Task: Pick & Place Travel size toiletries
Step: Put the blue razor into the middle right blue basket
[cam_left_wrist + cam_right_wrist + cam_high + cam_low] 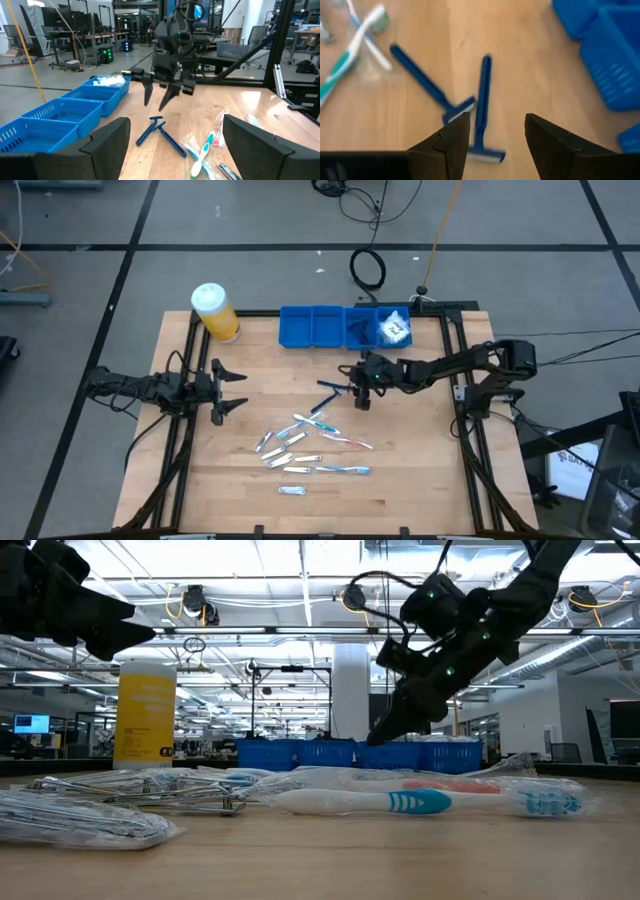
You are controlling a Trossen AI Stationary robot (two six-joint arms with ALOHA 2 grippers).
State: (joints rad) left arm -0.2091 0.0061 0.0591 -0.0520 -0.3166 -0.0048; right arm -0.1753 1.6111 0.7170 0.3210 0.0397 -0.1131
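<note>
Right tool (362,396) hangs open right over two blue razors (331,388), handles roughly crossing its gap; left tool (226,390), also open, waits far off.

tray (310,330): far compartment contents unclear | packets (80,815): contents blurred | razors (470,107): blurred
</note>
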